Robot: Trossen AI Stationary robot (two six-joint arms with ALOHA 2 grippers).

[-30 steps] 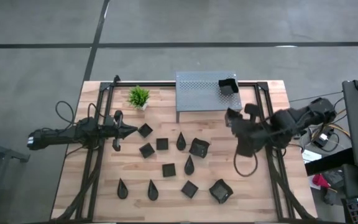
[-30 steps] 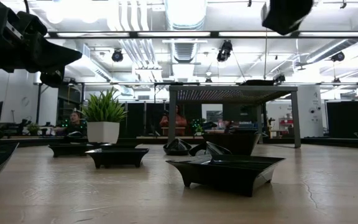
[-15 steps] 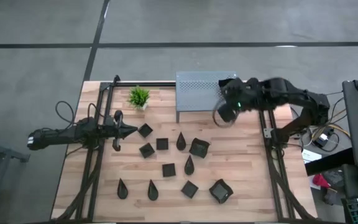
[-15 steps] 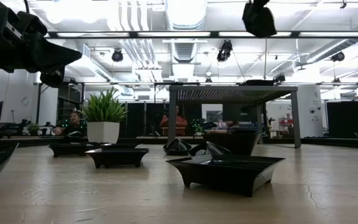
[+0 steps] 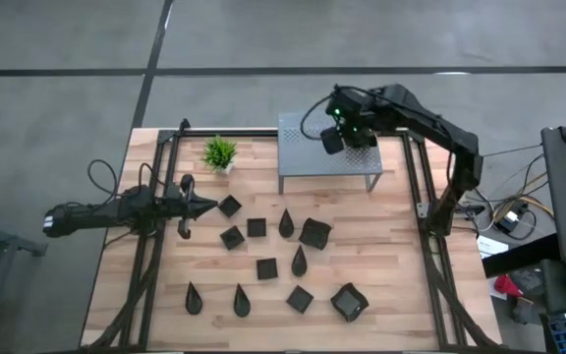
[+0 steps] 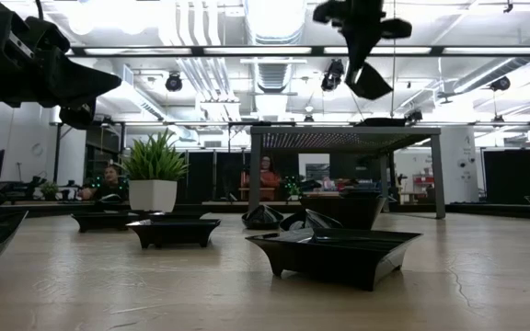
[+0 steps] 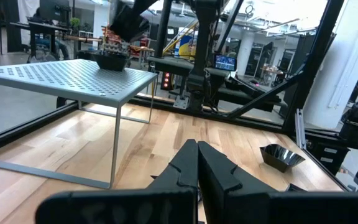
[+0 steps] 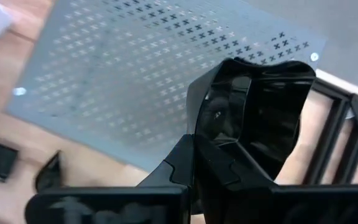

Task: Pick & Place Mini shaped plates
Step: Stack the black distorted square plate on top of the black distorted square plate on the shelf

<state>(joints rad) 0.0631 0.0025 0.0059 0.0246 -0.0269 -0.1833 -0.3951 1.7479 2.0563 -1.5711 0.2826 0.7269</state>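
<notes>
- Above the grey perforated shelf at the far side of the table, the right gripper was held up in the air, as seen from above.
- Its fingers were closed on the rim of a deep square black plate, which hung over the shelf's perforated top in the right wrist view.
- A second deep square plate was seen resting on the shelf, just beside the right gripper.
- Eleven more black plates were spread over the middle and near part of the table: small squares such as one, teardrops such as one, and deeper squares such as one.
- The left gripper was held up in the air at the table's left side, its tip just beside a small square plate as seen from above.
- Its fingers were seen pressed together with nothing between them.
- A small green potted plant stood on the table to the left of the shelf.
</notes>
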